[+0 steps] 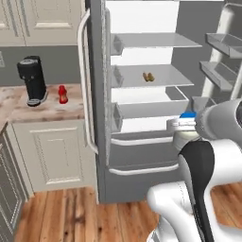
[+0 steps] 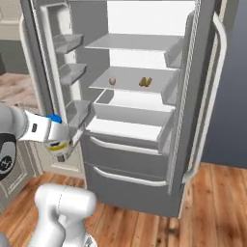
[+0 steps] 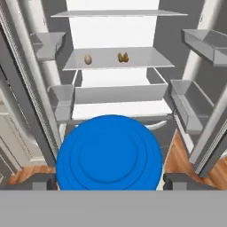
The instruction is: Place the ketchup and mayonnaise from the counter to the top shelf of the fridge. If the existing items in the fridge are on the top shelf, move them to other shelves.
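Observation:
My gripper [image 3: 111,181] is shut on the mayonnaise [image 3: 108,153], whose blue lid fills the lower hand view in front of the open fridge [image 1: 97,71]. From the base, the mayonnaise [image 1: 187,115] [image 2: 54,118] hangs at the height of the fridge's drawer. The top shelf [image 3: 117,13] [image 1: 156,40] [image 2: 130,42] is bare. One shelf lower lie the existing items: orange-brown lumps [image 3: 123,57] [image 1: 149,77] [image 2: 144,82] and a tan egg [image 3: 88,59] [image 2: 112,81]. The red ketchup [image 1: 62,94] stands on the counter [image 1: 47,111], left of the fridge.
A black coffee machine [image 1: 32,80] stands beside the ketchup. Grey door bins [image 1: 222,45] [image 2: 67,43] flank the fridge opening on both open doors. A white drawer [image 2: 132,108] sits under the second shelf. Wooden floor lies below.

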You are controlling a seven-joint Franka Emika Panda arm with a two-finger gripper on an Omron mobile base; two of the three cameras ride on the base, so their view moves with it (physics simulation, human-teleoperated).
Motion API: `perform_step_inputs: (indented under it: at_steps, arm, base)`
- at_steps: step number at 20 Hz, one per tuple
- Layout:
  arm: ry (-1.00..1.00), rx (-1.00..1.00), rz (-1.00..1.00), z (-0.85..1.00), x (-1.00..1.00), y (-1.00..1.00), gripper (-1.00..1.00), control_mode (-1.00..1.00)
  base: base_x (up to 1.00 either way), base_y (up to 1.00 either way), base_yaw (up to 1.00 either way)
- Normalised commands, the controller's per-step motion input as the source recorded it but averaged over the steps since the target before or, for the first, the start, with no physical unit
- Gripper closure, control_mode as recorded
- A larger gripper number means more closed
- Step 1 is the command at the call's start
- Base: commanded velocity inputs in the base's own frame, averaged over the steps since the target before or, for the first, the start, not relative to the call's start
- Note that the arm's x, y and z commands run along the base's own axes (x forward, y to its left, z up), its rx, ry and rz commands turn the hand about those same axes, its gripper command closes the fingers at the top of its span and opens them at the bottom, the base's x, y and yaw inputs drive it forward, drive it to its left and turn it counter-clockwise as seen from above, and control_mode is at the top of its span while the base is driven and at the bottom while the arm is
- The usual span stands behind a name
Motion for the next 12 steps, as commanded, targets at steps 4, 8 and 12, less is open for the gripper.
perform_step_inputs:
  at_steps: [4, 8, 12]
  arm:
    - [0.0, 0.0, 0.0, 0.0, 0.0, 0.0, 1.0, 1.0]
    - [0.0, 0.0, 0.0, 0.0, 0.0, 0.0, 1.0, 1.0]
    - [0.0, 0.0, 0.0, 0.0, 0.0, 0.0, 1.0, 1.0]
  base:
    - [0.96, -0.62, 0.0]
    - [1.0, -0.1, 0.0]
    - [0.96, 0.02, 0.01]
